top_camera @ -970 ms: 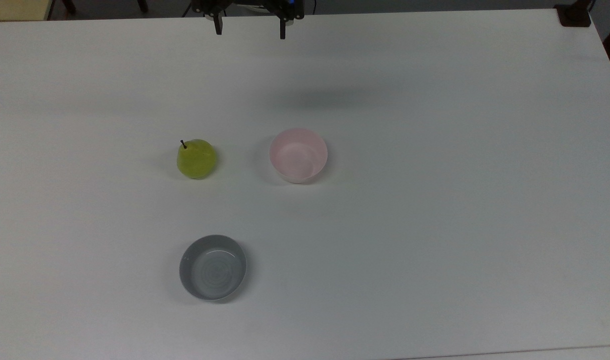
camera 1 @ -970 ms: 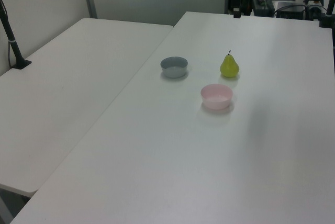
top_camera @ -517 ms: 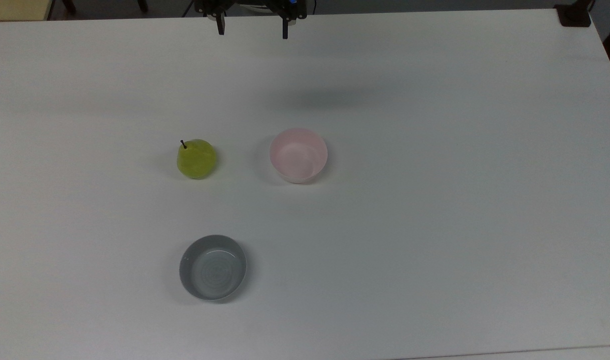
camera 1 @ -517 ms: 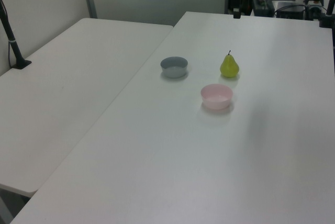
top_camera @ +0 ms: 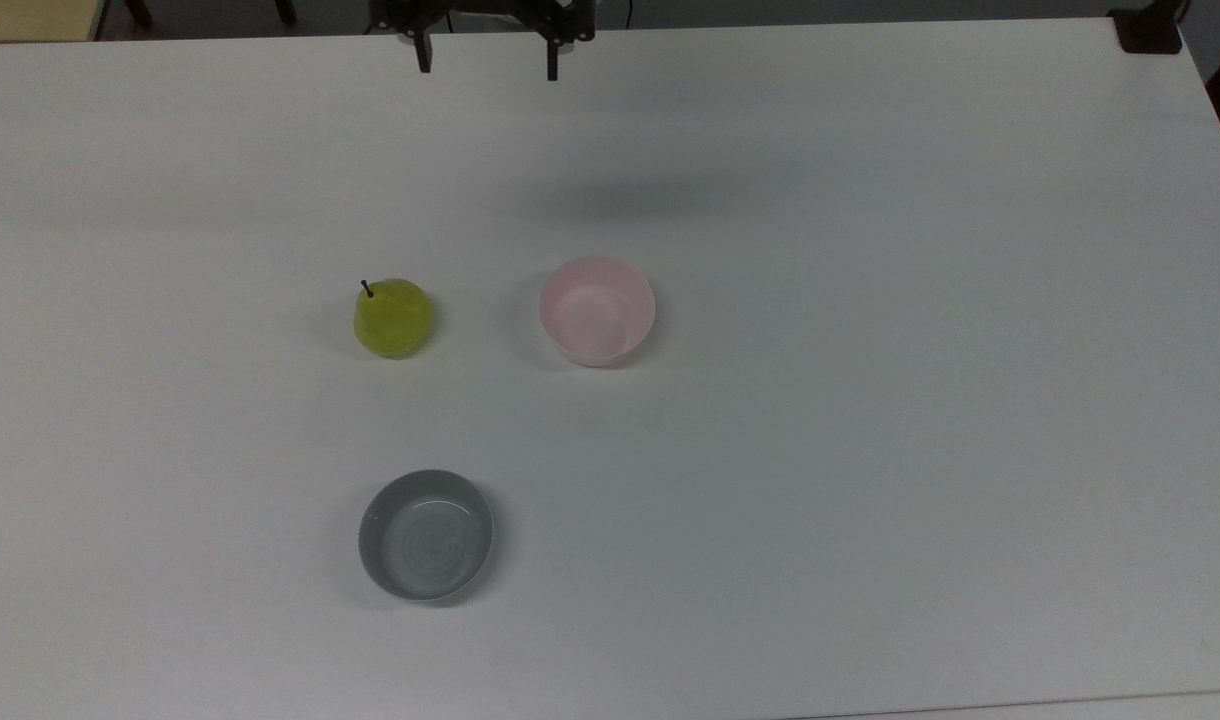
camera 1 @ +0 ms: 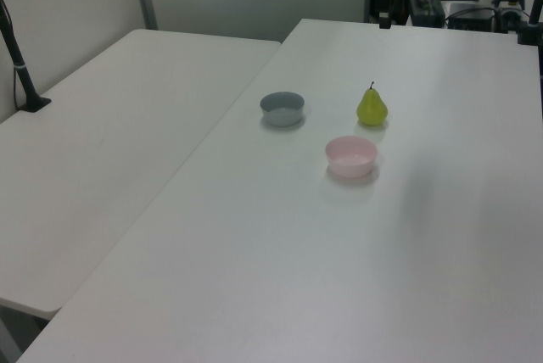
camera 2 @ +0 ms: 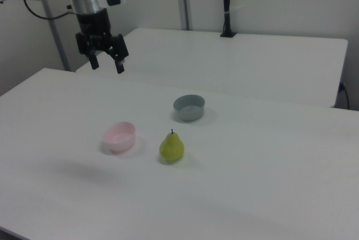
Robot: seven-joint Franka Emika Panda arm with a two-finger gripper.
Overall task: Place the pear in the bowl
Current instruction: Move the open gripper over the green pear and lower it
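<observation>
The yellow-green pear (top_camera: 393,317) (camera 1: 372,107) (camera 2: 171,147) stands upright on the white table, its dark stem up. The pale pink bowl (top_camera: 597,309) (camera 1: 351,156) (camera 2: 119,136) sits empty a short way to the pear's right in the top view. My gripper (top_camera: 488,66) (camera 2: 107,64) hangs open high above the table near the far edge in the top view, well away from both, with nothing between its fingers.
A grey, shallower bowl (top_camera: 426,534) (camera 1: 282,108) (camera 2: 189,107) sits nearer the front edge in the top view, below the pear. A second white table (camera 1: 102,151) adjoins this one. A dark post (camera 2: 225,4) stands on it.
The gripper has shifted slightly to the top view's left. Pear and bowls have not moved.
</observation>
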